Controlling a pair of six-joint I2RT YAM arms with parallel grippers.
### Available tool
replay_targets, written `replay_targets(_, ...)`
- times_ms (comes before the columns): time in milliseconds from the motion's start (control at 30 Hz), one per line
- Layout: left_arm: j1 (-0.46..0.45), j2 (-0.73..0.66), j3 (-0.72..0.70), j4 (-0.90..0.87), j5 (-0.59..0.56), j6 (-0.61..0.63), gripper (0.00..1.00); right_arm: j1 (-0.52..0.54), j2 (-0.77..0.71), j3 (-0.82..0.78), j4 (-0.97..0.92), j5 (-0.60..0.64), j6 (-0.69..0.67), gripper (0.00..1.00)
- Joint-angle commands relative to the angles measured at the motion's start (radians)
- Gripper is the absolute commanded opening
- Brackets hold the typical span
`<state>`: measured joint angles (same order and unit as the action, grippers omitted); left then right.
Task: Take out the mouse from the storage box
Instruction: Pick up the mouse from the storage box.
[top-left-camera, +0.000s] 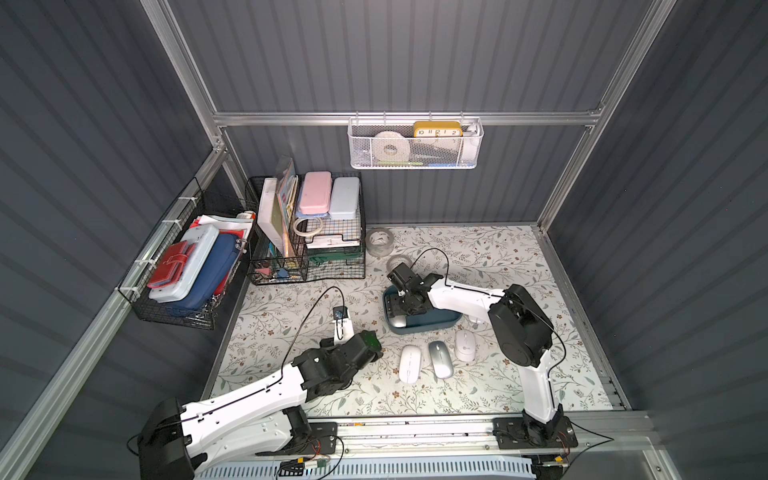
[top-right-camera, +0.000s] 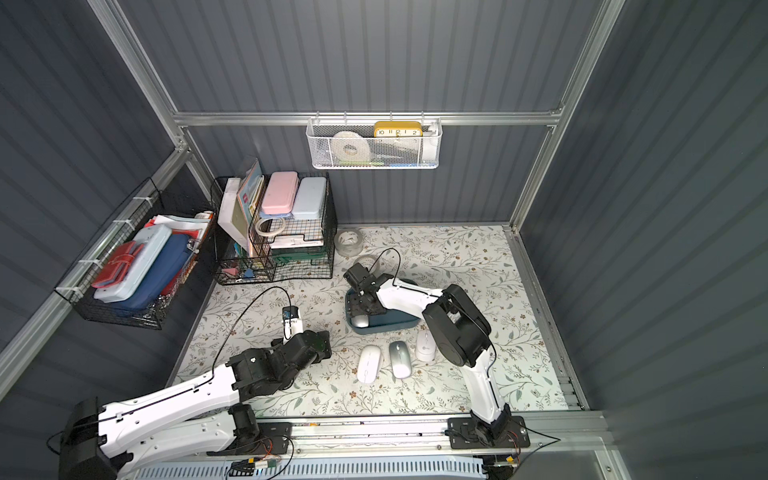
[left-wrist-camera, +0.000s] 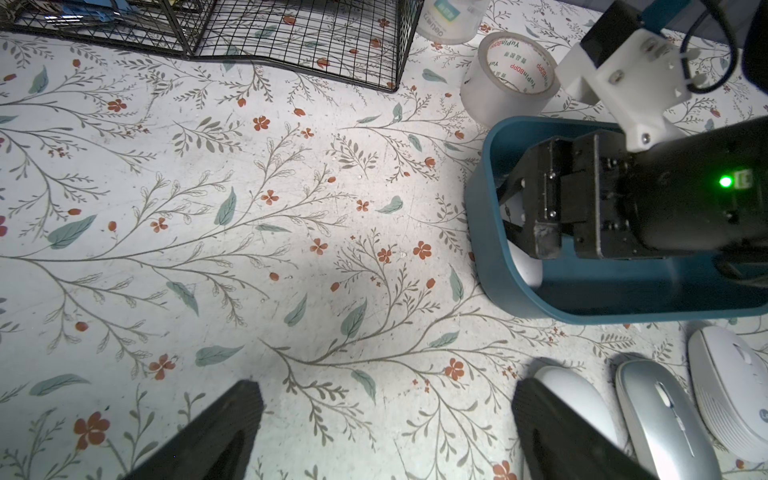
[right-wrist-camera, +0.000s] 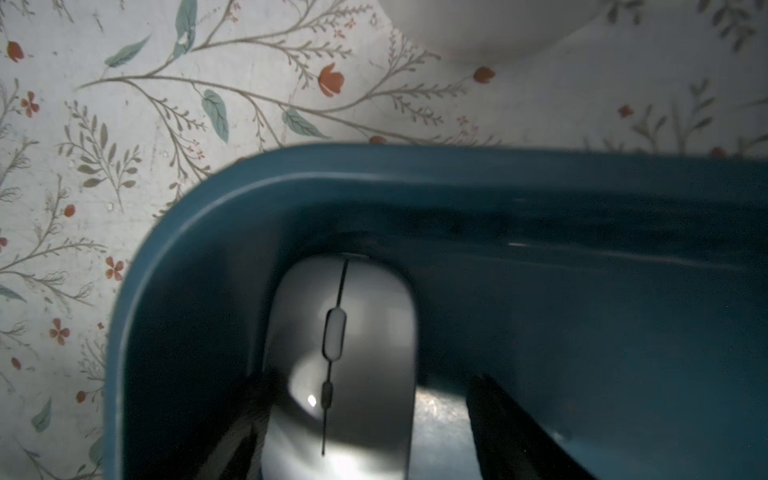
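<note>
The floral bench (top-left-camera: 478, 266) carried the teal storage box (top-left-camera: 440, 322) near its middle. The right end effector (right-wrist-camera: 374, 386) reached inside the box, jaws apart, straddling the silver mouse (right-wrist-camera: 340, 353) at one end. The left end effector (left-wrist-camera: 386, 388) hovered wide open over bare bench beside three mice (top-left-camera: 440, 359).

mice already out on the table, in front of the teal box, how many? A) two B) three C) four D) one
B: a flat white mouse, a silver mouse and a rounder white mouse lie side by side on the table before the storage box; one grey mouse is still inside it.
</note>
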<state>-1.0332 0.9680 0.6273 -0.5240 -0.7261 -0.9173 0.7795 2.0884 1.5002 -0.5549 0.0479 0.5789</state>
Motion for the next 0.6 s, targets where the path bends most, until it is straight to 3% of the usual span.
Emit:
replay_targets(0,0.005,-0.008,0.007,-0.018,-0.009,0.005,1.0,0.012,0.02,0.037,-0.005,-0.004,-0.014,0.79)
replay_targets(267,0.005,-0.024,0.0,-0.025,-0.011,-0.002,0.99,-0.002,-0.01,-0.016,-0.034,0.104,0.02,0.79)
replay_targets(567,0.005,-0.015,-0.001,-0.019,-0.006,-0.002,0.99,-0.039,-0.107,-0.097,-0.008,0.082,0.034,0.78)
